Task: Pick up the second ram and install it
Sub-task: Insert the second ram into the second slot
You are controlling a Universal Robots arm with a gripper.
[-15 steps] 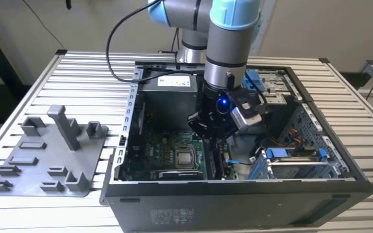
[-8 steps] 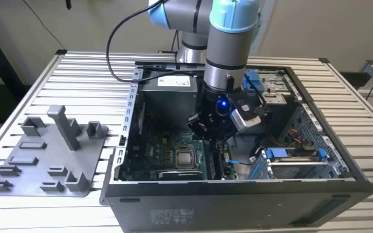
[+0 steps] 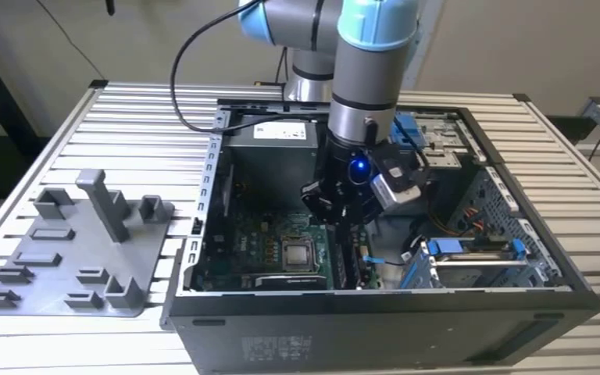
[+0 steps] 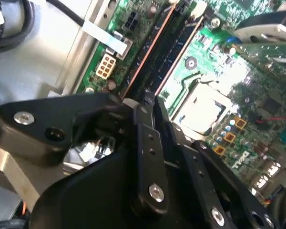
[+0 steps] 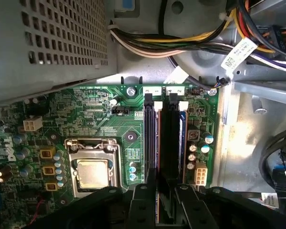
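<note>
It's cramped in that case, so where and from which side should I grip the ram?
Pinch the ram across its two flat faces, mid-length on its upper long edge, coming straight down from above the motherboard. It stands on edge along the slots, so probably only that edge is free.

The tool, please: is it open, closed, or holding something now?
Tool: slightly open around the second ram, standing in the motherboard slots.

1. Tool (image 4: 148,143): matt black plastic-looking links with shiny metal screws.
2. Motherboard (image 5: 86,119): glossy green board.
3. Power supply (image 5: 47,43): dull grey perforated metal.
4. Desk (image 3: 123,141): ribbed, pale metal slats.
5. Fixture tray (image 3: 71,258): matt grey plastic.
</note>
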